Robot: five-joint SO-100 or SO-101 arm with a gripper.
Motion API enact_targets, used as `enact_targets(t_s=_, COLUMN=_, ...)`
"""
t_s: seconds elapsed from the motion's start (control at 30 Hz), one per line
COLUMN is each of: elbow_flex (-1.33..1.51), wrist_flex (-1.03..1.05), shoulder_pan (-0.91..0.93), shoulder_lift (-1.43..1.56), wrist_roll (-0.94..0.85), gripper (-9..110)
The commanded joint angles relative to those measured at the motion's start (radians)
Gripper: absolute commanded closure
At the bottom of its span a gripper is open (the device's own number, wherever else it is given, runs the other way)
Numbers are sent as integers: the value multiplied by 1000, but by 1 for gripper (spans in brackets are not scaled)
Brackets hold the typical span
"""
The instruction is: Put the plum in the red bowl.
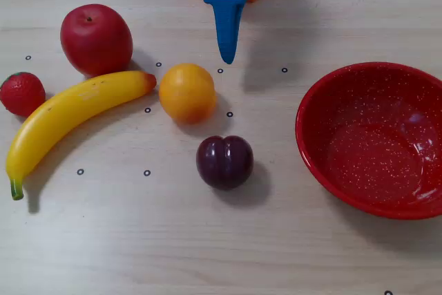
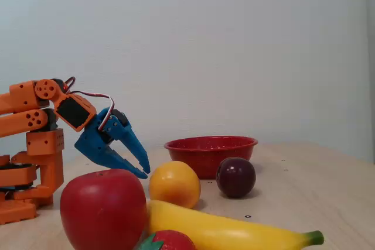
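Reaching risks nudging the orange [image 1: 187,92], which lies just above-left of the plum [image 1: 224,162] in the top-down fixed view. Gripper [image 2: 142,167] empty, fingers slightly apart, hanging beyond both. A knocked plum could roll; red bowl [image 1: 314,105] sits right.

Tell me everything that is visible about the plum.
The plum is a small, round, glossy fruit, dark purple-maroon, plastic-looking, with a crease down its middle. It rests on the table and touches nothing else: in a fixed view, the orange lies above-left and the red bowl to its right.
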Motion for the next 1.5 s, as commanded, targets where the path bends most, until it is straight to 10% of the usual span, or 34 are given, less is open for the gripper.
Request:
enact_targets(t_s=0.0, elbow_flex=8, wrist_flex=2, shoulder_pan=-34, shoulder_lift=11, wrist_roll=-17, gripper=101)
enact_targets(t_s=1.47, elbow_flex=-55, wrist_flex=-80, shoulder_pan=-2, shoulder_lift=-115, wrist_roll=25, gripper=101)
